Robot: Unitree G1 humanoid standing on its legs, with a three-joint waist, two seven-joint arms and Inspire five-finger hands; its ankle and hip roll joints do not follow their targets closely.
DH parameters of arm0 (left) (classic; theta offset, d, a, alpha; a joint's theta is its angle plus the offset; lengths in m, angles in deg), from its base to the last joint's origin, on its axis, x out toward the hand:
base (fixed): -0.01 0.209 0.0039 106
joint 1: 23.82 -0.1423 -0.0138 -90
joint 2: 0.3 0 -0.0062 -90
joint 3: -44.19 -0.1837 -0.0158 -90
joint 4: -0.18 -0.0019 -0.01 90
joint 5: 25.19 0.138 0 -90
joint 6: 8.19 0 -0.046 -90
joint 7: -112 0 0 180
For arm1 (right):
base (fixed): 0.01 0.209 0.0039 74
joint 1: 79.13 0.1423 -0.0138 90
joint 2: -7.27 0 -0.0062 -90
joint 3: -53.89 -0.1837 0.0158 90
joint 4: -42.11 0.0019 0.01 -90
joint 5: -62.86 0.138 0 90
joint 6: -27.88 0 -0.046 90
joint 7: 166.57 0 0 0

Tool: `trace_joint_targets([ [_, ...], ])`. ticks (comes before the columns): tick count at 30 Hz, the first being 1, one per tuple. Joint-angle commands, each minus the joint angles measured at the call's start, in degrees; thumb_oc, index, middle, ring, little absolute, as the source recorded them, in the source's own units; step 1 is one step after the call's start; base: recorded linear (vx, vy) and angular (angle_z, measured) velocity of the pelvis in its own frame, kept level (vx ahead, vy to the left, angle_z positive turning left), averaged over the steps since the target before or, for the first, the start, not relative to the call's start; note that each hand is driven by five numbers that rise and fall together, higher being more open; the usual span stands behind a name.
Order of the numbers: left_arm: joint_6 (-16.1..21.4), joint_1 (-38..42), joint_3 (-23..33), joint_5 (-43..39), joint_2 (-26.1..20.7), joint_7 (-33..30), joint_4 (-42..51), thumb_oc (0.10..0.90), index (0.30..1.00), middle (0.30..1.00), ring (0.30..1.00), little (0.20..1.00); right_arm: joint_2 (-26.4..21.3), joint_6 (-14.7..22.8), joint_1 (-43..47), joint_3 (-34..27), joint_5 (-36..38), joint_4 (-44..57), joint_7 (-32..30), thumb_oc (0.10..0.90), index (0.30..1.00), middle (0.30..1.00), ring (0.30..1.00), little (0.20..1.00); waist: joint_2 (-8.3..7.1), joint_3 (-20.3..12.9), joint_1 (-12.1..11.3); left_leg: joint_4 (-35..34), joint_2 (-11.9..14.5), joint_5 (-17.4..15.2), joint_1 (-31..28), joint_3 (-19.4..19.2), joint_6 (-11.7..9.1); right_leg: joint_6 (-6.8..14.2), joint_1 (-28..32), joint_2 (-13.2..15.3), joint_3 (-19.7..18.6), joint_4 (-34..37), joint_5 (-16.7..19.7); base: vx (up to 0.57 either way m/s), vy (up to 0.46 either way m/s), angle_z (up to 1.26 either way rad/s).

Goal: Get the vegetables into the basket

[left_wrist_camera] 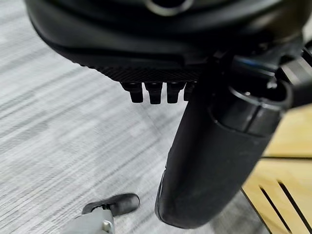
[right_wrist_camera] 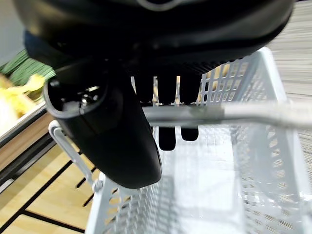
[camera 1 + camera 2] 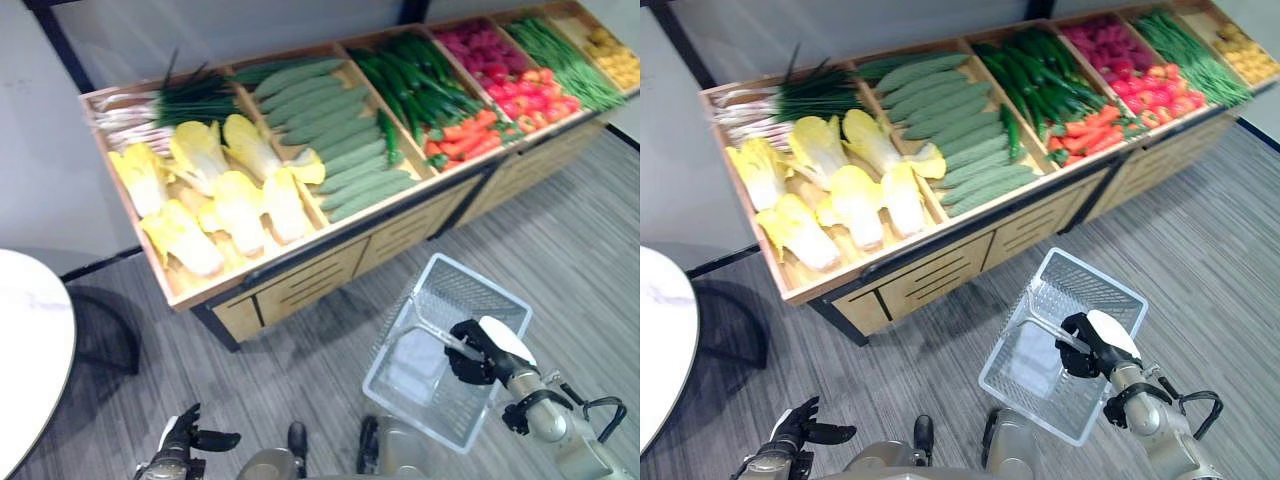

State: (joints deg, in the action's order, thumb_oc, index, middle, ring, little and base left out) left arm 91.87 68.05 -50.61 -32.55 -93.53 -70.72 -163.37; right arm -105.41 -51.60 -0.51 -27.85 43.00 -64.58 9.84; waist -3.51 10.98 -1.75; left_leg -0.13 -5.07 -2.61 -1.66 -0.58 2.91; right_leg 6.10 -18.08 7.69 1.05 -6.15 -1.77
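Observation:
A white mesh basket [image 3: 470,276] hangs low over the floor in front of the stand, tilted and empty inside [image 2: 214,190]. My right hand [image 3: 478,352] is shut on its metal handle [image 2: 219,113], fingers [image 2: 168,136] curled over the bar. The vegetables lie in the stand's bins: yellow-white cabbages [image 3: 215,195], pale green gourds [image 3: 335,140], dark cucumbers [image 3: 415,75], carrots [image 3: 465,135], scallions [image 3: 170,105]. My left hand [image 3: 185,435] hangs open low at the left, far from the bins, holding nothing [image 1: 153,92].
The long wooden stand [image 3: 300,275] has drawers along its front. Further right are bins of red vegetables [image 3: 525,95], green beans [image 3: 565,55] and yellow produce [image 3: 615,55]. A round white table [image 3: 30,340] stands at the left. Grey plank floor [image 3: 300,370] lies between me and the stand.

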Motion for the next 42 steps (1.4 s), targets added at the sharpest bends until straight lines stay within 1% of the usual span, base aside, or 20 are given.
trace_joint_targets([
  [1,1.8,0.0,0.3,0.9,0.2,-0.2,1.3,0.900,1.000,1.000,1.000,1.000,-1.9,3.6,3.5,-7.1,3.0,4.6,-3.0,0.400,0.300,0.300,0.300,0.300,-1.85,1.2,2.5,3.9,4.9,-2.7,0.4,2.2,-3.8,4.2,4.6,1.3,-6.8,0.8,10.6,0.43,-0.290,1.70],
  [2,1.8,-0.5,0.4,0.7,0.4,-0.1,1.9,0.900,1.000,1.000,1.000,1.000,-1.6,3.6,1.9,-7.9,2.8,4.6,-2.9,0.400,0.300,0.300,0.300,0.300,-2.17,0.8,2.1,4.2,5.2,-2.9,0.3,3.2,-4.0,4.2,6.1,1.3,-5.3,0.4,9.1,0.15,-0.180,1.55],
  [3,1.7,-0.8,0.7,0.6,0.5,-0.3,1.9,0.900,1.000,1.000,1.000,1.000,-1.3,3.6,1.9,-7.7,3.1,3.7,-2.9,0.400,0.300,0.300,0.300,0.300,-2.65,0.7,2.0,4.7,5.4,-3.1,0.2,3.4,-4.3,3.8,6.5,1.4,-4.2,0.6,9.6,0.19,-0.261,1.67],
  [7,1.5,-1.9,1.7,-0.6,1.5,-0.5,1.3,0.900,1.000,1.000,1.000,1.000,-1.8,3.7,1.4,-7.7,4.0,-1.4,-3.1,0.400,0.300,0.300,0.300,0.300,-2.82,-0.3,1.7,6.0,7.8,-2.2,0.9,5.1,-6.2,2.4,9.5,-0.4,-1.6,4.3,9.2,0.15,-0.339,0.63],
  [11,1.3,-2.3,1.9,-1.4,3.0,-0.6,0.3,0.900,1.000,1.000,1.000,1.000,-3.0,3.6,1.9,-7.0,3.9,-9.1,-4.5,0.400,0.300,0.300,0.300,0.300,-2.46,-0.4,0.9,9.1,10.2,1.3,3.3,6.8,-8.5,0.8,12.7,-2.0,1.8,7.5,8.6,0.04,-0.276,0.16],
  [12,1.1,-2.1,1.2,-1.9,3.8,-0.4,0.8,0.900,1.000,1.000,1.000,1.000,-3.4,3.0,2.0,-7.3,4.1,-12.6,-5.6,0.400,0.300,0.300,0.300,0.300,-2.35,0.2,1.1,10.3,11.4,3.0,5.6,3.6,-8.9,0.4,13.5,-1.4,4.1,8.1,8.3,-0.03,-0.189,0.19],
  [13,1.1,-2.1,1.2,-1.9,3.8,-0.4,0.8,0.900,1.000,1.000,1.000,1.000,-3.4,3.0,2.1,-7.3,4.1,-12.6,-5.6,0.400,0.300,0.300,0.300,0.300,-2.34,0.2,1.2,10.4,11.4,3.0,5.7,3.7,-8.9,0.4,13.5,-1.4,4.1,8.1,8.3,-0.06,-0.149,0.49],
  [14,1.1,-2.0,1.1,-2.1,3.9,-0.5,0.9,0.900,1.000,1.000,1.000,1.000,-3.5,2.8,2.1,-7.4,4.3,-13.9,-6.0,0.400,0.300,0.300,0.300,0.300,-2.35,0.5,1.6,11.0,11.8,3.0,6.7,1.4,-9.0,0.3,13.9,-1.2,5.4,8.6,8.2,-0.03,-0.117,0.70],
  [15,1.1,-2.0,1.3,-2.3,4.0,-0.7,0.7,0.900,1.000,1.000,1.000,1.000,-2.3,2.5,1.9,-7.7,5.4,-17.9,-7.0,0.400,0.300,0.300,0.300,0.300,-1.89,0.2,2.6,9.5,13.5,3.8,6.5,-3.3,-9.1,0.0,14.3,-1.5,6.7,9.0,7.7,-0.03,-0.127,1.05],
  [17,1.1,-1.9,0.8,-1.7,4.0,-1.1,0.5,0.900,1.000,1.000,1.000,1.000,-1.5,2.1,1.3,-8.1,6.4,-21.0,-7.6,0.400,0.300,0.300,0.300,0.300,-1.18,-0.1,3.2,5.5,15.4,6.2,6.2,-6.7,-9.6,0.0,14.5,-1.6,8.3,9.3,7.2,0.00,-0.034,0.78],
  [19,1.4,-1.4,0.4,-1.0,3.9,-2.0,-0.7,0.900,1.000,1.000,1.000,1.000,-0.3,2.0,2.1,-7.7,8.2,-25.9,-7.9,0.400,0.300,0.300,0.300,0.300,-0.56,-0.3,3.1,0.7,15.6,8.2,6.5,-6.0,-10.3,0.6,14.3,-1.3,9.1,9.7,7.5,0.01,0.031,0.40],
  [21,1.3,-1.6,0.7,-0.8,3.9,-2.1,-1.2,0.900,1.000,1.000,1.000,1.000,0.2,2.0,2.3,-6.8,8.2,-27.6,-7.6,0.400,0.300,0.300,0.300,0.300,-0.22,-0.8,3.1,-1.7,15.4,8.3,5.9,-4.8,-10.2,1.0,14.3,-1.2,9.0,9.7,7.4,0.04,0.038,0.23],
  [23,1.5,-1.7,0.6,-0.5,4.0,-2.4,-1.8,0.900,1.000,1.000,1.000,1.000,0.9,2.0,2.5,-6.3,8.6,-31.1,-7.6,0.400,0.300,0.300,0.300,0.300,0.35,-1.4,3.1,-3.9,15.1,8.9,5.0,-5.5,-10.3,1.4,14.3,-0.7,9.1,10.1,7.9,0.05,0.117,-0.07],
  [28,1.8,-1.5,1.1,-1.0,3.6,-3.5,-1.7,0.900,1.000,1.000,1.000,1.000,3.0,1.8,4.3,-4.6,10.2,-39.3,-7.2,0.400,0.300,0.300,0.300,0.300,0.92,-1.7,2.7,-4.6,13.8,8.3,3.9,-5.4,-9.8,1.9,14.5,0.7,8.9,10.1,8.5,0.03,0.116,-0.05],
  [32,3.1,-0.9,3.6,-3.8,2.3,-6.3,-0.5,0.900,1.000,1.000,1.000,1.000,6.2,1.3,6.3,-2.2,10.9,-46.2,-6.7,0.400,0.300,0.300,0.300,0.300,0.49,-2.0,2.0,-4.9,12.8,7.5,3.0,-5.3,-9.4,2.4,15.0,1.8,8.7,9.9,8.8,0.04,0.114,0.06],
  [35,6.2,0.5,8.1,-6.8,0.0,-13.7,3.1,0.900,1.000,1.000,1.000,1.000,9.5,0.9,8.0,-0.6,10.9,-53.1,-7.5,0.400,0.300,0.300,0.300,0.300,0.03,-2.2,1.0,-4.9,12.2,6.9,2.8,-4.7,-9.3,2.9,15.6,2.5,9.2,10.0,9.0,0.03,0.065,0.08],
  [36,9.4,0.9,12.8,-8.7,-1.6,-22.5,7.6,0.900,1.000,1.000,1.000,1.000,11.8,0.4,8.3,-0.2,10.7,-55.9,-8.8,0.400,0.300,0.300,0.300,0.300,-0.73,-2.5,0.4,-4.9,11.9,6.4,2.6,-4.4,-9.3,3.2,15.9,2.8,9.3,10.3,9.2,0.04,0.051,0.17],
  [37,10.4,0.8,15.0,-9.2,-2.0,-26.5,10.4,0.900,1.000,1.000,1.000,1.000,12.9,0.1,8.4,-0.1,10.5,-56.7,-9.6,0.400,0.300,0.300,0.300,0.300,-1.03,-2.7,0.2,-4.9,11.9,6.2,2.5,-4.3,-9.3,3.3,16.2,2.9,9.4,10.4,9.1,0.05,0.035,0.17],
  [38,11.2,-0.7,16.3,-7.4,-2.1,-31.1,18.8,0.900,1.000,1.000,1.000,1.000,13.8,0.0,7.6,-0.2,9.7,-57.0,-10.5,0.400,0.300,0.300,0.300,0.300,-1.39,-2.9,0.0,-4.9,11.9,5.9,2.2,-4.1,-9.3,3.4,16.6,3.0,9.6,10.5,9.1,0.05,0.022,0.13],
  [42,10.7,-4.2,19.5,0.7,-3.4,-38.4,35.1,0.900,1.000,1.000,1.000,1.000,14.7,-0.7,6.7,-1.0,9.0,-58.3,-11.3,0.400,0.300,0.300,0.300,0.300,-1.85,-3.7,-0.6,-4.9,11.8,5.4,1.6,-3.7,-9.4,3.7,17.6,3.2,9.9,10.8,8.8,0.03,0.008,0.02],
])
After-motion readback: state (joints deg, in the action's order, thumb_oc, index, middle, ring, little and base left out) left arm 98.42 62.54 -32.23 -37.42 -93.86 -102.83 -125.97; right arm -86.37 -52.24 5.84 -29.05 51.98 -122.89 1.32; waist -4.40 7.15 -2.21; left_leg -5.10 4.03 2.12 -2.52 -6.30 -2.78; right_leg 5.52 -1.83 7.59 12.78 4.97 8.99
